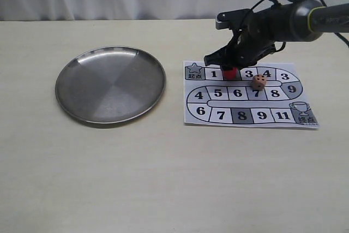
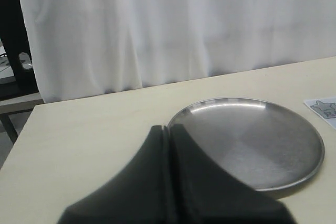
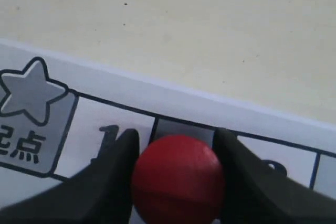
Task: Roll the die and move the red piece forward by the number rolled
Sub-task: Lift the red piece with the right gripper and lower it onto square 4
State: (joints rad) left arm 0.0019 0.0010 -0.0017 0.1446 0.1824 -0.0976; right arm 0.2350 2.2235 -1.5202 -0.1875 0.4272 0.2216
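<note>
Right wrist view: the right gripper holds the red piece. Lift it straight, keep it upright, miss the die.

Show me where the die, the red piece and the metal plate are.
die [image 1: 258, 83], exterior view, middle of the cube.
red piece [image 3: 178, 174], right wrist view, its rounded top.
metal plate [image 1: 109, 84], exterior view, its bare centre.

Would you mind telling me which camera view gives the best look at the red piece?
The right wrist view: the red piece sits close up between the fingers of the right gripper. The exterior view shows only a sliver of red under that gripper; the left wrist view does not show it.
</note>
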